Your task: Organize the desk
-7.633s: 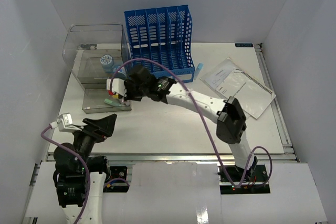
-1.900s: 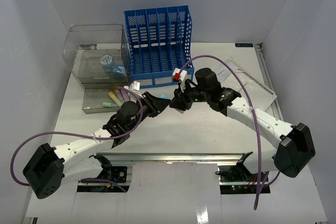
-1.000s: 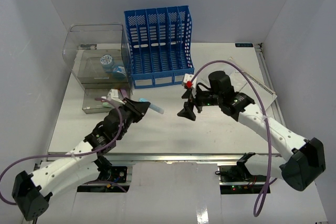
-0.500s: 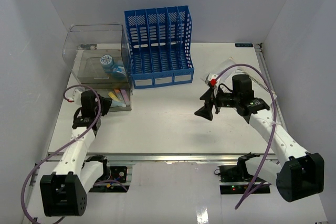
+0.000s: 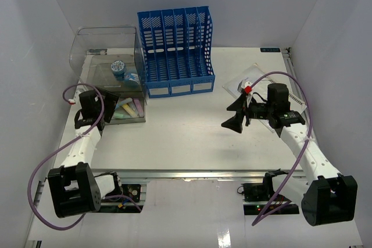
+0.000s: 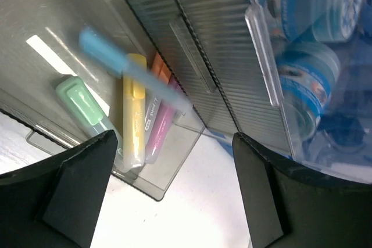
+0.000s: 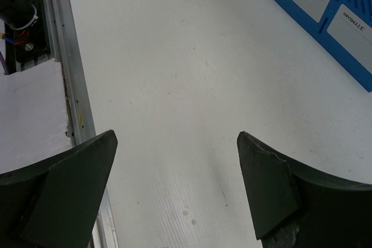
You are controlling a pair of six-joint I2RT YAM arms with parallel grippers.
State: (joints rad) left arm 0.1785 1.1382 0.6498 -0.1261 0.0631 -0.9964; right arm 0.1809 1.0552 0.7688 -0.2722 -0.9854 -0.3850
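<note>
the desk point(image 5: 186, 137) fills most of my top view, a white top with a metal rail point(image 5: 192, 173) along its near edge, just beyond the two arm bases.

the left gripper point(image 6: 174, 143) is at the far left of the desk, at the near edge of a smoked tray point(image 5: 131, 119). its fingers point(image 6: 75, 184) are spread wide and grip nothing. on the wrist camera i look between them into the tray, where a green highlighter point(image 6: 81, 104), a yellow highlighter point(image 6: 135, 114) and a pink highlighter point(image 6: 158, 137) lie side by side, with an orange one point(image 6: 161, 69) partly hidden behind them. a blue pen point(image 6: 125, 68) shows slantwise above them, blurred, and i cannot tell whether it is resting on anything. just beyond the tray stands the clear plastic box point(image 5: 81, 45) with blue tubs inside.

the right gripper point(image 5: 234, 114) sits right of centre, pointing left, fingers wide apart and empty. its wrist camera shows only bare desk between the fingers, with the lower front of the blue file rack point(image 5: 174, 50) off to one side. the rack stands at the far middle of the desk, just right of the clear box. some flat sheets point(image 5: 239, 84) lie at the far right, partly under the right arm.
</note>
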